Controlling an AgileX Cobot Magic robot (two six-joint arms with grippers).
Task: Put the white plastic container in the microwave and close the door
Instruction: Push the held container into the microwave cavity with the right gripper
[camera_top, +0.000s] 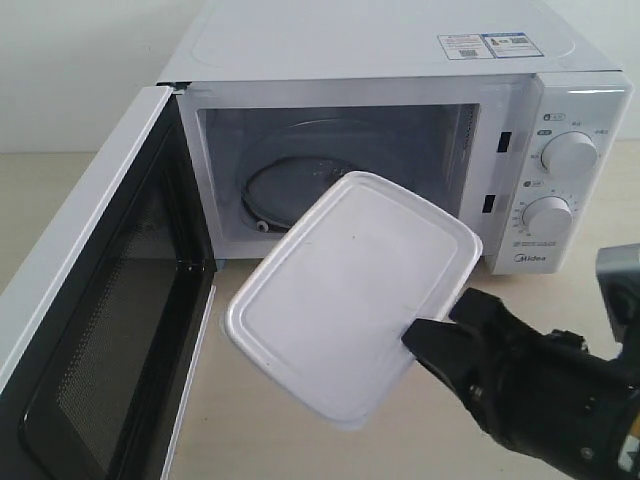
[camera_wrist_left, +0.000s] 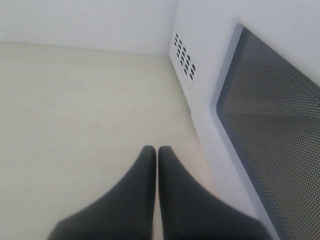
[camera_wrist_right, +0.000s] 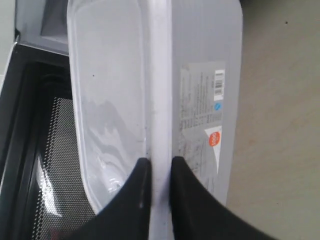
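Observation:
The white plastic container (camera_top: 350, 290) hangs tilted in the air just in front of the microwave's (camera_top: 400, 60) open cavity. My right gripper (camera_top: 425, 338) is shut on its near rim; in the right wrist view the fingers clamp the container's (camera_wrist_right: 200, 90) edge at the gripper (camera_wrist_right: 156, 165), with the label facing the camera. The door (camera_top: 90, 330) stands wide open at the left, mesh inner face showing. The glass turntable (camera_top: 290, 185) lies inside. My left gripper (camera_wrist_left: 156, 150) is shut on nothing, low over the table beside the door's outer window (camera_wrist_left: 275, 125).
Two round dials (camera_top: 568, 155) sit on the microwave's right panel. A sticker (camera_top: 485, 45) lies on its top. Light wooden tabletop (camera_top: 300, 440) spreads in front of the oven. Vent holes (camera_wrist_left: 184, 57) mark the microwave's side wall.

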